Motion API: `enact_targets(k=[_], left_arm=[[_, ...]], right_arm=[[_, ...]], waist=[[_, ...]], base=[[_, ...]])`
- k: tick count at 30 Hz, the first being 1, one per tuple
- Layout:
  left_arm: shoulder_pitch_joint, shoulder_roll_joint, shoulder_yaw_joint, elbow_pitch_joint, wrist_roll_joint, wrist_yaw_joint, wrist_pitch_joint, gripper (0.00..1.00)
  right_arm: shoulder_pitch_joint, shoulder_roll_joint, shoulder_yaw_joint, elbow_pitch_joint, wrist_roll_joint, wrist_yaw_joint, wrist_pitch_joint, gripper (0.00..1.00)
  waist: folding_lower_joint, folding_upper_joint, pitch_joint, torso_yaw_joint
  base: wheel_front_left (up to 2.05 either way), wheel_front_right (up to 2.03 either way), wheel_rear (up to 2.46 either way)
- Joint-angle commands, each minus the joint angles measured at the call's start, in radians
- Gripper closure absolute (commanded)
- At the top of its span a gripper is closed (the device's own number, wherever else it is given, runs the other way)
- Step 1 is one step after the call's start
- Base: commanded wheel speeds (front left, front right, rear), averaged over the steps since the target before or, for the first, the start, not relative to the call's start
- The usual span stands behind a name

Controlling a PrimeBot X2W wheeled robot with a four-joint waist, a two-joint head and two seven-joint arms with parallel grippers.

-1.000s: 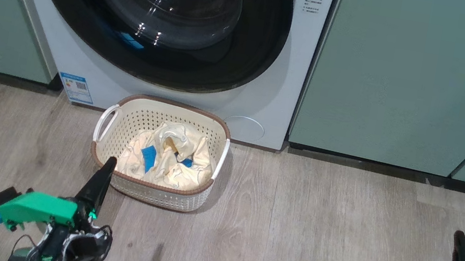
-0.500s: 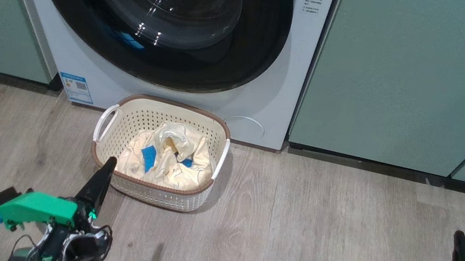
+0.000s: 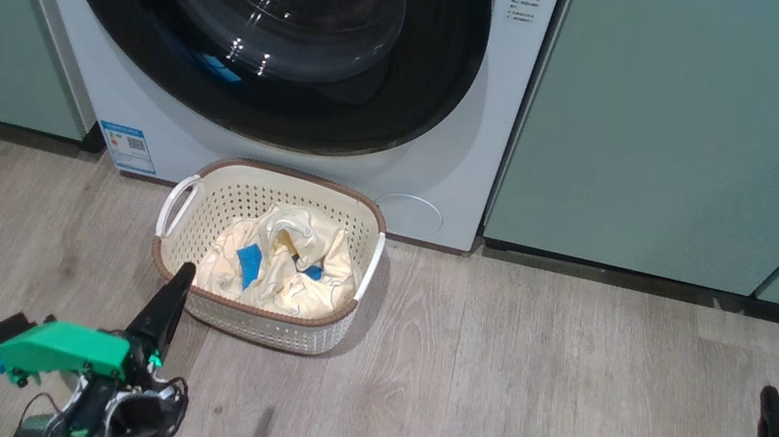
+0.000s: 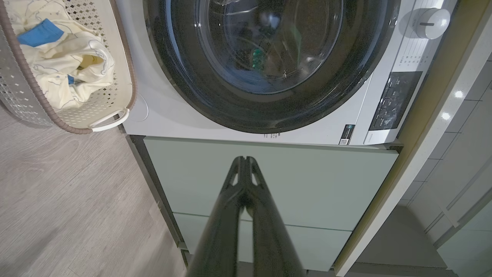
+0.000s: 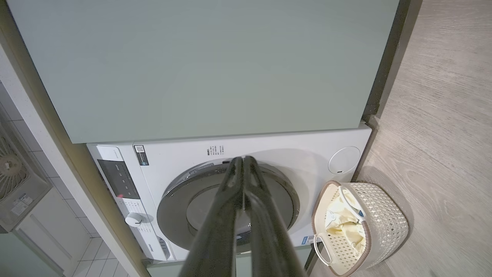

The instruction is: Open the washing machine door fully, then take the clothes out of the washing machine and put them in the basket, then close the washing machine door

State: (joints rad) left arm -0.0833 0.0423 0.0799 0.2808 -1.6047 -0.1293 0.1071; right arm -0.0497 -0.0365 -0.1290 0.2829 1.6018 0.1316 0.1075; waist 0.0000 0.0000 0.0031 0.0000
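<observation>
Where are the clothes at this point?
In the head view the clothes lie heaped in the basket, left of centre, which stands on the floor right in front of the washing machine, below its shut door.

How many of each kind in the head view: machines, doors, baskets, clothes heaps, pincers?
washing machine: 1
washing machine door: 1, closed
basket: 1
clothes heap: 1, in the basket; garment count unclear
pincers: 2, left pincer and right pincer, both shut
Total: 6

No visible change, any shift apparently too slight to see
</observation>
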Motion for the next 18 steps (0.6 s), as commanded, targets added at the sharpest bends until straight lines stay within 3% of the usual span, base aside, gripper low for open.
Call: enact_targets(k=[1, 18], left_arm=[[-0.025, 0.008, 0.034, -0.036, -0.004, -0.001, 0.006, 1.00], [-0.025, 0.008, 0.034, -0.036, -0.004, -0.001, 0.006, 1.00]], right_arm=[[-0.058, -0.014, 0.015, -0.038, 0.007, -0.001, 0.006, 1.00], [-0.058, -0.014, 0.015, -0.038, 0.007, -0.001, 0.006, 1.00]], waist=[[0.0000, 0.0000, 0.000, 0.000], [0.0000, 0.0000, 0.000, 0.000]], base=[[0.00, 0.00, 0.00], [0.00, 0.00, 0.00]])
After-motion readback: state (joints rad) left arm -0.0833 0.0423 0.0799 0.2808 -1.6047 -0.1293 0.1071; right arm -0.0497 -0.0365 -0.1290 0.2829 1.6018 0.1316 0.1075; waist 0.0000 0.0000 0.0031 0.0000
